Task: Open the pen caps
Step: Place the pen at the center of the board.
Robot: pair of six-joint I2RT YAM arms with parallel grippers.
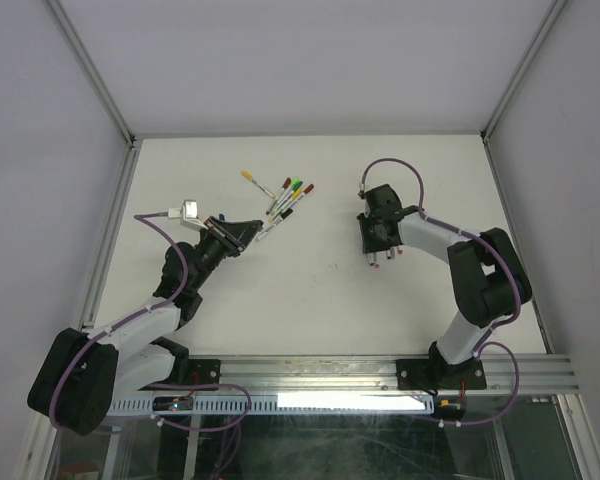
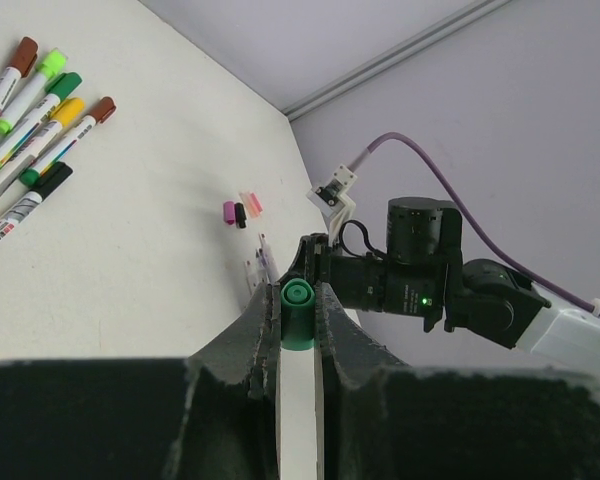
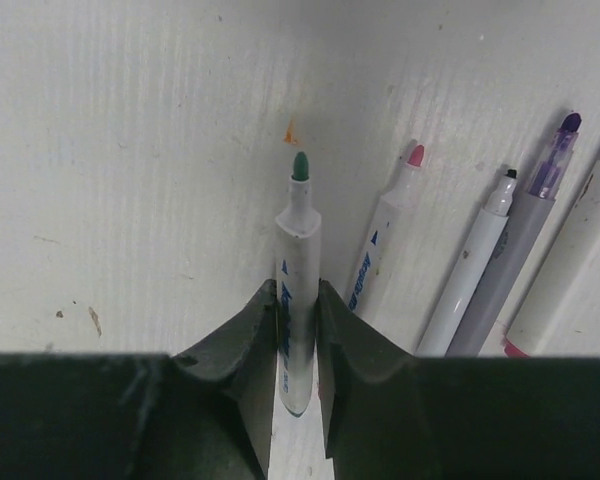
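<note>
My left gripper (image 2: pixel 298 322) is shut on a small green cap (image 2: pixel 298 296), held above the table; in the top view it (image 1: pixel 242 235) sits just left of the capped pens. My right gripper (image 3: pixel 298 318) is shut on a white pen (image 3: pixel 298 240) with a bare green tip, low over the table; the top view shows it (image 1: pixel 378 246) at centre right. Several capped pens (image 2: pixel 35 115) lie fanned at the back (image 1: pixel 286 199). Loose pink and black caps (image 2: pixel 234 213) lie on the table.
Uncapped pens with pink (image 3: pixel 385 250), black (image 3: pixel 477 265) and purple (image 3: pixel 540 205) tips lie right of the held pen. A yellow-capped pen (image 1: pixel 256 183) lies apart at the back. The right arm (image 2: pixel 420 270) faces my left gripper. Walls enclose the table (image 1: pixel 310 300).
</note>
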